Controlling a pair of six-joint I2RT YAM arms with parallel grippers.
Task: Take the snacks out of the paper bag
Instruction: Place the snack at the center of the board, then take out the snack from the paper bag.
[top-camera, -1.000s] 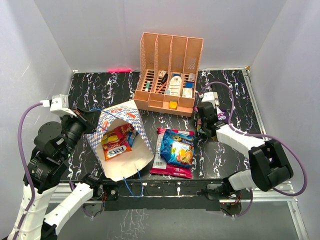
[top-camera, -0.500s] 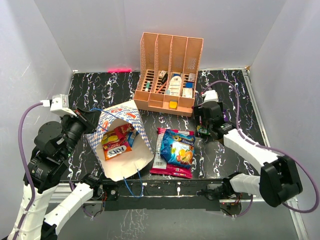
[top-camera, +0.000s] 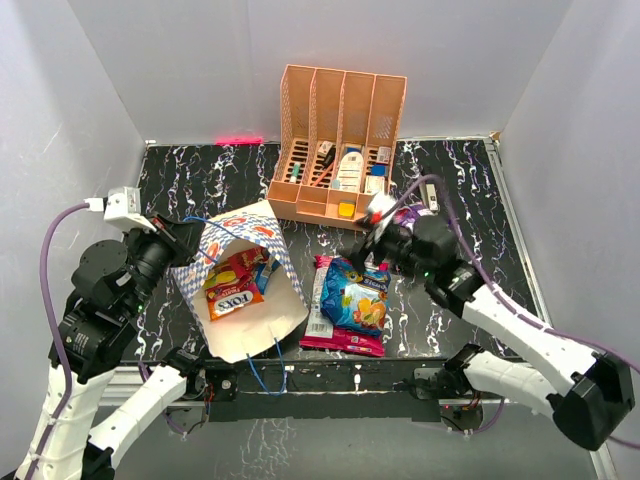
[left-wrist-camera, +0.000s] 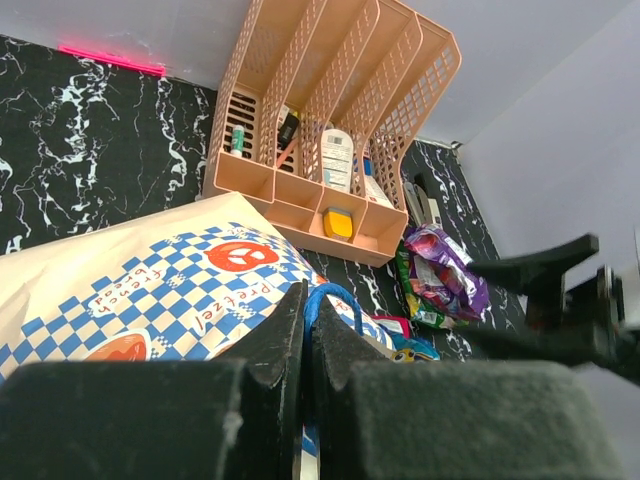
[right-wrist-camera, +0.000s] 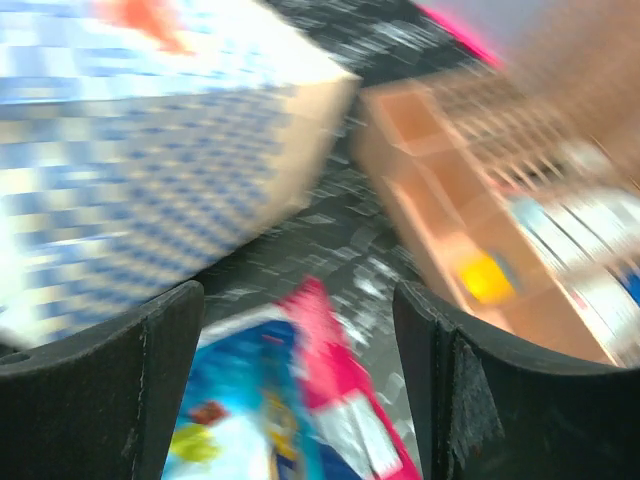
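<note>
The paper bag (top-camera: 262, 232) lies on its side, mouth toward the arms, and shows checked in the left wrist view (left-wrist-camera: 150, 290). Inside it are an orange-red packet (top-camera: 232, 297), a red one (top-camera: 244, 264) and a blue one (top-camera: 266, 276). My left gripper (top-camera: 190, 240) is shut on the bag's blue string handle (left-wrist-camera: 330, 292). Out on the table, a blue packet (top-camera: 358, 298) lies on a pink packet (top-camera: 335, 338). A purple packet (left-wrist-camera: 447, 275) lies to the right of them. My right gripper (top-camera: 366, 253) hovers open above the blue packet (right-wrist-camera: 240, 400), empty; that view is blurred.
The orange slotted organizer (top-camera: 340, 110) with small bottles and boxes stands at the back middle, just behind the bag and my right gripper. Grey walls close in the black marbled table (top-camera: 200, 175) on three sides. A blue string handle (top-camera: 262, 372) hangs over the near edge.
My right arm has swung left from beside the organizer's right end to above the blue packet, and its jaws have opened. The left arm and the bag have not moved.
</note>
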